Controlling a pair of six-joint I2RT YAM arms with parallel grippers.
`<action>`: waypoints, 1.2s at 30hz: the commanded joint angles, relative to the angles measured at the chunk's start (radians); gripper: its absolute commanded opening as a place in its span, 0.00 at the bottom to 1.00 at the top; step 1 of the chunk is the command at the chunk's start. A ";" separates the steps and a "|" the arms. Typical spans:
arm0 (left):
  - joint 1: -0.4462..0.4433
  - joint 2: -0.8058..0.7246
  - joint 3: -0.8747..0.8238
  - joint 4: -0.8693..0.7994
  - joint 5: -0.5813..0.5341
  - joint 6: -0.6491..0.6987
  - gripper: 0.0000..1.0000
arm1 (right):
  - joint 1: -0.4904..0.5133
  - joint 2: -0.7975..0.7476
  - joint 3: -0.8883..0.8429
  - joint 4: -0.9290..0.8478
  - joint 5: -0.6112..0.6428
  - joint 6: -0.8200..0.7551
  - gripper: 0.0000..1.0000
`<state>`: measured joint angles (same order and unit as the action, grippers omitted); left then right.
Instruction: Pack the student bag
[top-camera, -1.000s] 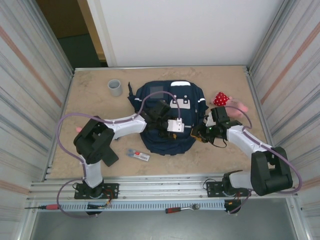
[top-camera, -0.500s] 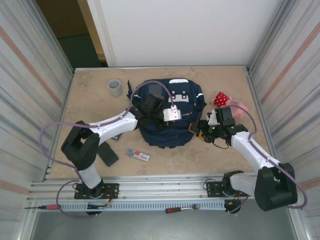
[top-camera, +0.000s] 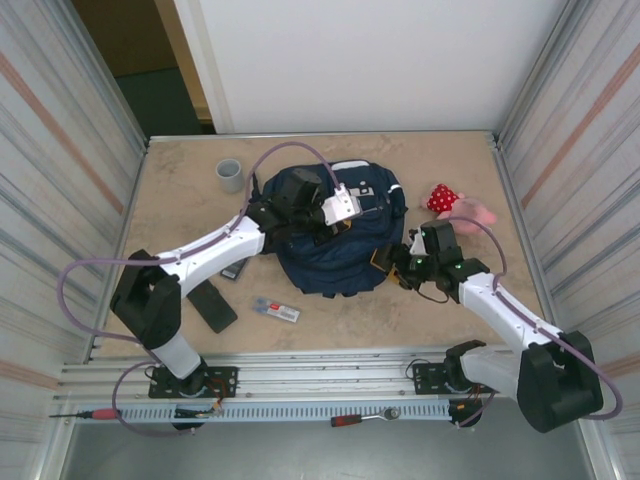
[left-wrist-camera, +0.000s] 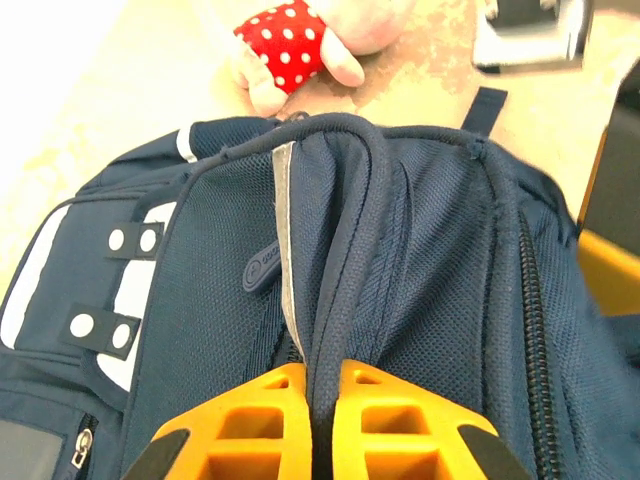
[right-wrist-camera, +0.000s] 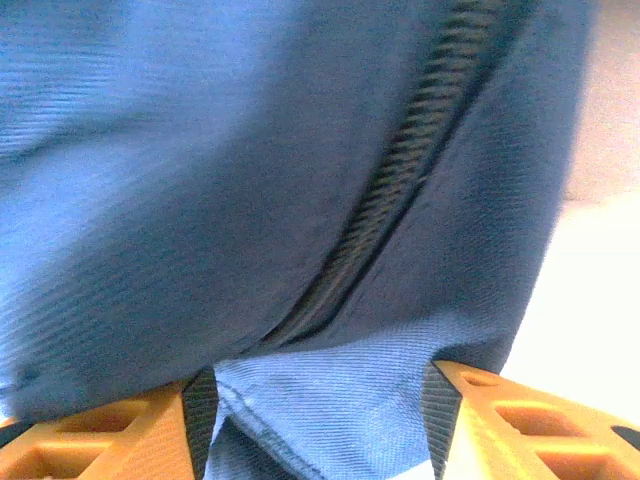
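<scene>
The student bag (top-camera: 335, 250), a navy backpack with white patches, lies bunched up mid-table. My left gripper (top-camera: 345, 222) is over its top and is shut on a thick navy piped fold of the bag. In the left wrist view the orange fingers (left-wrist-camera: 255, 420) pinch that fold beside the reflective stripe (left-wrist-camera: 283, 240). My right gripper (top-camera: 385, 262) is at the bag's right edge. Its jaws stand apart, and a flap of blue bag fabric (right-wrist-camera: 330, 400) beside a zipper (right-wrist-camera: 400, 190) lies between the fingers (right-wrist-camera: 470, 410).
A pink plush toy with a red dotted part (top-camera: 447, 199) (left-wrist-camera: 285, 35) lies right of the bag. A grey cup (top-camera: 231, 175) stands at the back left. A black flat item (top-camera: 213, 306) and a small grey bar (top-camera: 276, 311) lie front left of the bag.
My left gripper shut on the bag's top fold and drew it back and up, bunching the bag. My right gripper opened and stayed at the bag's right edge.
</scene>
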<state>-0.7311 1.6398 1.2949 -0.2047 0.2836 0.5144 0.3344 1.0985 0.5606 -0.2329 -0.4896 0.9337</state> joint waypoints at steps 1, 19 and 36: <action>0.032 -0.113 0.100 0.116 0.039 -0.087 0.00 | 0.012 0.006 -0.041 0.010 0.089 0.019 0.56; 0.205 -0.222 -0.157 0.084 0.661 0.259 0.00 | 0.028 -0.296 0.132 -0.238 0.100 -0.756 0.67; 0.259 -0.313 -0.302 0.048 0.816 0.479 0.00 | -0.314 0.331 0.347 -0.130 -0.536 -1.617 0.69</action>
<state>-0.4808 1.3846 0.9848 -0.2356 0.9604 0.9318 0.0216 1.3827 0.8680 -0.3634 -0.8871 -0.4793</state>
